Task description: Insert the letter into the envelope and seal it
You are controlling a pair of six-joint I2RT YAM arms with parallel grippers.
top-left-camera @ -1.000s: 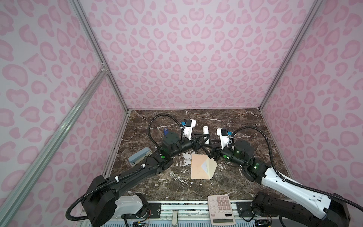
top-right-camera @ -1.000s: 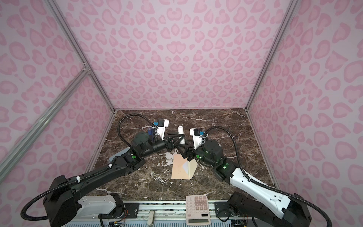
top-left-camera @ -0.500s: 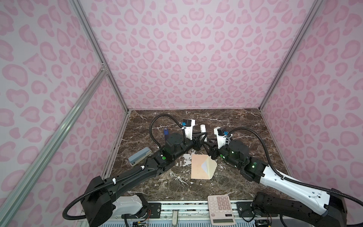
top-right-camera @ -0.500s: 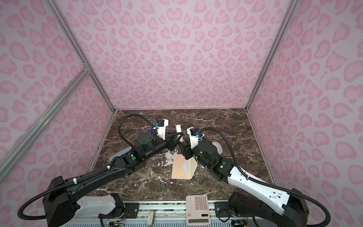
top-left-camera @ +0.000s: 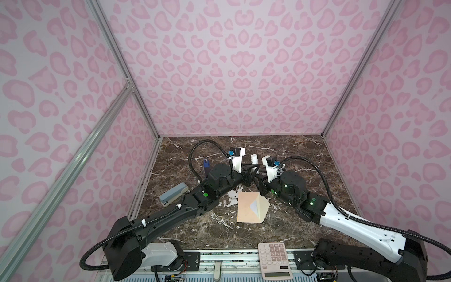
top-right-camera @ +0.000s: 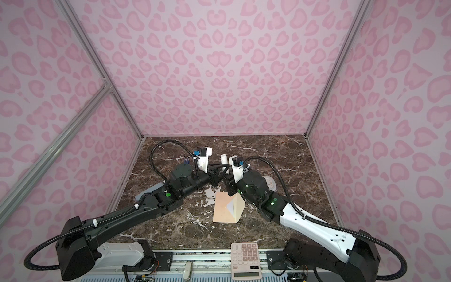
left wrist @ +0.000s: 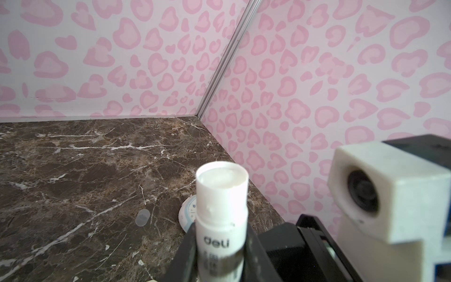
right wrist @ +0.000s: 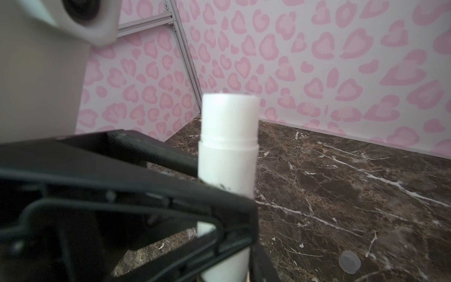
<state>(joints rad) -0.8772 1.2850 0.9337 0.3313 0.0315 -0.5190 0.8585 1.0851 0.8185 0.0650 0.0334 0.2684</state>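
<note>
Brown marble tabletop [top-left-camera: 295, 158], veined white, lies under your arms, boxed in on three sides by pink heart-spotted walls [top-left-camera: 231, 73] on aluminium posts [top-left-camera: 358, 73]. Your envelope [top-left-camera: 245, 207] lies flat near the middle of it with its flap lifted on the right side. What looks like the letter [top-left-camera: 253, 207] shows as a white triangle at the opening. A grey stapler [top-left-camera: 173, 197] sits near the left wall, a calculator [top-left-camera: 275, 260] at the front edge, and a clear cap [left wrist: 142, 217] farther back.

Behind the envelope your left gripper [left wrist: 220, 235] is clamped on an uncapped glue stick [left wrist: 220, 193], open end up. Your right gripper [right wrist: 224, 269] is at the stick's lower end, jaws either side of it. You cannot tell from these views whether they are pressing on it.

Compared with a second ago, your right gripper has swung in toward the left one, and its jaws, then clear of the stick, now flank its base. The left grip, the stick and the envelope sit where they were.
</note>
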